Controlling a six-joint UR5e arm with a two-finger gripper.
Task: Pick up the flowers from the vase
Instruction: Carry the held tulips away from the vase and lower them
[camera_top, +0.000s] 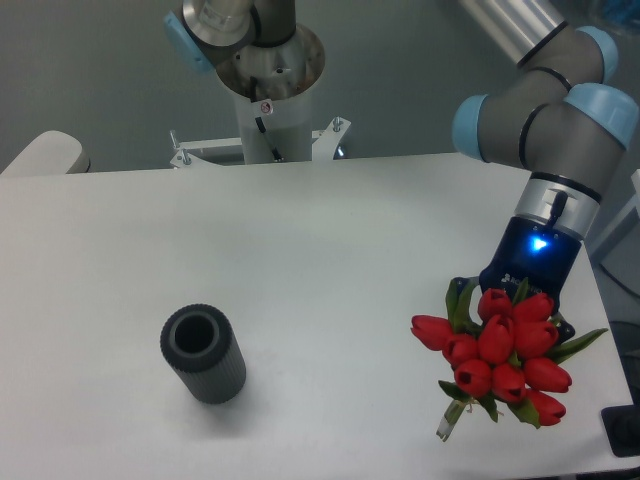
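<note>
A: Where are the flowers (503, 356) now?

B: At about four o'clock in the air above the table (300, 260), near its right edge; red buds bunched toward the camera, stems slanting down to seven o'clock; well apart from the vase (203, 355).

A: And the vase?

B: Upright at about eight o'clock, its round hole showing.

A: The end effector (520, 300)?

B: Right behind the bunch, under a blue light; the buds hide its fingers, so I cannot tell where they pinch the stems.
</note>
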